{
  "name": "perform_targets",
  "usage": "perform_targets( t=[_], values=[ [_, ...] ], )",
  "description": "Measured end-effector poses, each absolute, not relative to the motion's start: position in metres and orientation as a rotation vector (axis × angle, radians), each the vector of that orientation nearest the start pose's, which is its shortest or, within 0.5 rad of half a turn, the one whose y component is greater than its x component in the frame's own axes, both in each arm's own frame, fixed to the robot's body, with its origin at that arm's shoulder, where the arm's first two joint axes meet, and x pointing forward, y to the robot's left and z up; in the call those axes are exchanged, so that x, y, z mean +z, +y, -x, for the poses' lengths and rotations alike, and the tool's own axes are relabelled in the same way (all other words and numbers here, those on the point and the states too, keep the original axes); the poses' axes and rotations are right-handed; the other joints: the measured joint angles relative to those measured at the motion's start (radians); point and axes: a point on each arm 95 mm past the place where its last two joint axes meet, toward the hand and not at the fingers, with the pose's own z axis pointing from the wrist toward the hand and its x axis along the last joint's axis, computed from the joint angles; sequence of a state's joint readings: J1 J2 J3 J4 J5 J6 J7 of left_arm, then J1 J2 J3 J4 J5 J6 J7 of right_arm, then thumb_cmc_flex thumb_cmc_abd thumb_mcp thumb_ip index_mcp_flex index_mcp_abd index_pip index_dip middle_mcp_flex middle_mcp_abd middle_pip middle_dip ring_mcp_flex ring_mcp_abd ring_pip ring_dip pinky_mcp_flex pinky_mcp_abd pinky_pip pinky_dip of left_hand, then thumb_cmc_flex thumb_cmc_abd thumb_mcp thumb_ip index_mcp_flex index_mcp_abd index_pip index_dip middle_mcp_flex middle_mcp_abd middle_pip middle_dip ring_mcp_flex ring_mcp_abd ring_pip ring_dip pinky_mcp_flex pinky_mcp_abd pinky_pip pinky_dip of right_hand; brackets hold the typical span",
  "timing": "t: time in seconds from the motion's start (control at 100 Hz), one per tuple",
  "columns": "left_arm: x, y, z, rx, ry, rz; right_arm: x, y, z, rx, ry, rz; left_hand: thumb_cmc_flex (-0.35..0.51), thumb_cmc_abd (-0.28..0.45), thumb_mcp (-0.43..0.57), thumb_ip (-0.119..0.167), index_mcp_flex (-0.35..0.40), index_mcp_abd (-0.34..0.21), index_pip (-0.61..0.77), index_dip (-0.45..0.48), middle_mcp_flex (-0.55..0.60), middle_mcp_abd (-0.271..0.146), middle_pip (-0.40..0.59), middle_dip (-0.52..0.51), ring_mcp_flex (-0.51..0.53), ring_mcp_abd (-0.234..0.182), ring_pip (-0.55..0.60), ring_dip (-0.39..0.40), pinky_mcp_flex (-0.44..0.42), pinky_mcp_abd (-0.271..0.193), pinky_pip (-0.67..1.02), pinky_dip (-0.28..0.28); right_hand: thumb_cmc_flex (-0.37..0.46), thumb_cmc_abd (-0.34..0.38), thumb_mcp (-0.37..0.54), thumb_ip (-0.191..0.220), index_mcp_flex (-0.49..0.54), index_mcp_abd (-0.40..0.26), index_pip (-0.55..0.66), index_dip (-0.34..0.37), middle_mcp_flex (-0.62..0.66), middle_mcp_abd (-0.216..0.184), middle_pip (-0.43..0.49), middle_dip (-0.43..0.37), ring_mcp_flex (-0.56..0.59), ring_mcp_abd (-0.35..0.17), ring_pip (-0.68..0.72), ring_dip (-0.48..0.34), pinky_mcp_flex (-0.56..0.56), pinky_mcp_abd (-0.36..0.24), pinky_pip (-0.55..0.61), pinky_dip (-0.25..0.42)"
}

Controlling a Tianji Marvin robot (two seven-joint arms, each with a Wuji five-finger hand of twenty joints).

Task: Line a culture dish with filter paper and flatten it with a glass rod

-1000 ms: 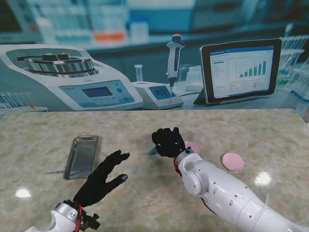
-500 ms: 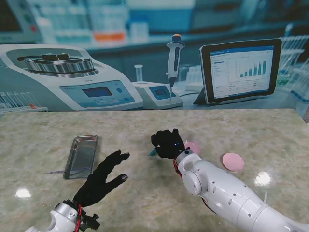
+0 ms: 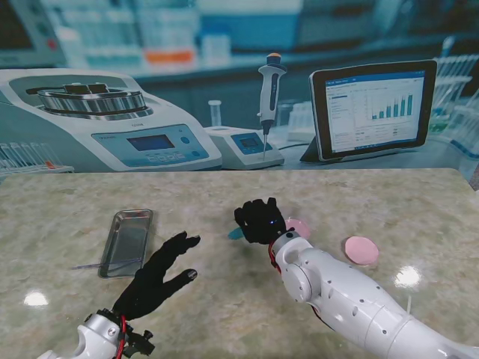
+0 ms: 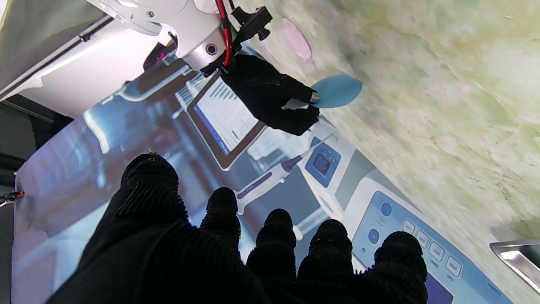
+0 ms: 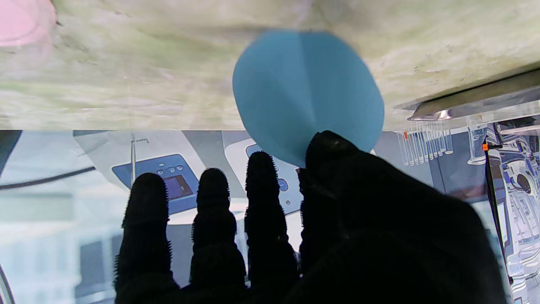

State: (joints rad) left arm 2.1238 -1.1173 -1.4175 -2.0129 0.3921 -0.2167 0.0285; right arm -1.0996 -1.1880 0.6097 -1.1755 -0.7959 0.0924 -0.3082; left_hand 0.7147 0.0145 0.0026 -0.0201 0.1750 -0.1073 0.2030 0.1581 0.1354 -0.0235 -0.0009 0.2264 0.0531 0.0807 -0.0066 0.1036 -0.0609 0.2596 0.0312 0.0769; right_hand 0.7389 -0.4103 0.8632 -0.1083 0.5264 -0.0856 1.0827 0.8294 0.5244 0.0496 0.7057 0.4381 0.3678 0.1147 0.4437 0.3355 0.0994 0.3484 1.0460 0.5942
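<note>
While your right hand (image 3: 260, 221) pinches the blue paper (image 5: 307, 95) off the table, the pink dish (image 3: 300, 226) lies just to its right, nearest that arm; your left hand (image 3: 159, 274) hovers spread, holding nothing.

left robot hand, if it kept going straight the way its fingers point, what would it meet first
Likely nothing close: the left robot hand points across bare table toward the right robot hand holding blue filter paper; depth unclear.
</note>
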Motion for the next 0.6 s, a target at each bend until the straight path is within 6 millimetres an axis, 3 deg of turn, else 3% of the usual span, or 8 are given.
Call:
perform_targets(
  t=[0.33, 0.6],
  values=[
    [-0.308, -0.009, -0.255, -2.090, 1.120, 1.795, -0.342, 0.109, -0.452, 1.626, 1.532, -1.020, 0.000, 0.000, 0.000, 0.000, 0.000, 0.000, 0.000, 0.000, 0.000, 0.000, 0.000, 0.000, 0.000, 0.000, 0.000, 0.000, 0.000, 0.000, 0.000, 0.000, -0.001, 0.000, 0.010, -0.001, 0.000, 0.009, 0.001, 0.001, 0.000, 0.000, 0.003, 0.007, 0.000, 0.000, 0.000, 0.000, 0.000, 0.000, 0.011, 0.000],
    [-0.308, -0.010, -0.254, -2.099, 1.122, 1.792, -0.330, 0.089, -0.450, 1.588, 1.490, -1.002, 0.000, 0.000, 0.000, 0.000, 0.000, 0.000, 0.000, 0.000, 0.000, 0.000, 0.000, 0.000, 0.000, 0.000, 0.000, 0.000, 0.000, 0.000, 0.000, 0.000, -0.001, 0.000, 0.010, -0.001, 0.000, 0.009, 0.001, 0.001, 0.000, 0.000, 0.003, 0.007, 0.000, 0.000, 0.000, 0.000, 0.000, 0.000, 0.011, 0.000]
  ],
)
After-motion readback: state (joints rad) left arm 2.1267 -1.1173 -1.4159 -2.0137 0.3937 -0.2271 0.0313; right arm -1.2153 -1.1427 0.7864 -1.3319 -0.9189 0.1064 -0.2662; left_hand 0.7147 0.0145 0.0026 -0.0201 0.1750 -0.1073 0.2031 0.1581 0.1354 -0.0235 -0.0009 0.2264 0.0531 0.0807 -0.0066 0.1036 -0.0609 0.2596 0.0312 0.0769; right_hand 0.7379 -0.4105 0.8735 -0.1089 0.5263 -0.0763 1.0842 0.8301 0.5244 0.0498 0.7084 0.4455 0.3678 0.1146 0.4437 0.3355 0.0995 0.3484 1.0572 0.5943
